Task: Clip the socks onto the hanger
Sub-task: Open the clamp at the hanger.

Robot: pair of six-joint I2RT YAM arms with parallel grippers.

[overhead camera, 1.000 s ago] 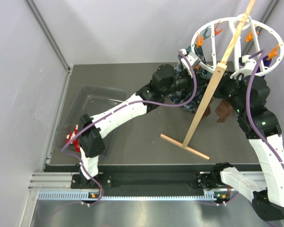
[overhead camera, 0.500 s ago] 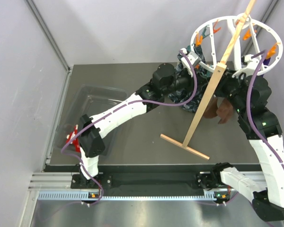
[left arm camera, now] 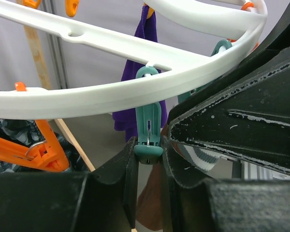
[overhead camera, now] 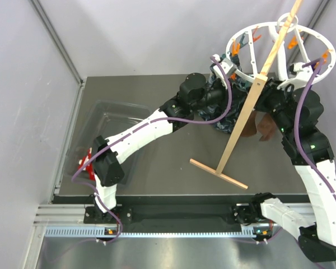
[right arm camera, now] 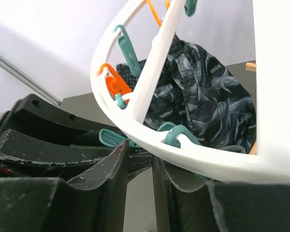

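The hanger (overhead camera: 235, 42), a white ring on a slanted pole, stands at the back right. My left gripper (left arm camera: 149, 150) is shut on a teal clip (left arm camera: 149, 125) hanging from the ring (left arm camera: 87, 96), pinching its lower end. Behind that clip hangs the dark brown sock (left arm camera: 152, 203) (overhead camera: 264, 130), which also shows under my right arm; what holds it is hidden. My right gripper (right arm camera: 140, 152) sits just below the ring (right arm camera: 208, 162) with a narrow gap between its fingers. Bare table shows through that gap. A red sock (overhead camera: 85, 164) lies at the bin's near end.
The wooden pole (overhead camera: 246, 117) slants down to a crossbar (overhead camera: 218, 172) mid-table. A clear plastic bin (overhead camera: 117, 106) sits at the left. A dark-blue patterned cloth (overhead camera: 221, 115) hangs under the ring and a purple sock (left arm camera: 135, 92) hangs behind it. Orange clips (left arm camera: 43, 150) dot the ring.
My right arm has risen a little toward the ring and its fingers have parted slightly. The brown sock hangs about where it was. My left gripper keeps its pinch on the teal clip.
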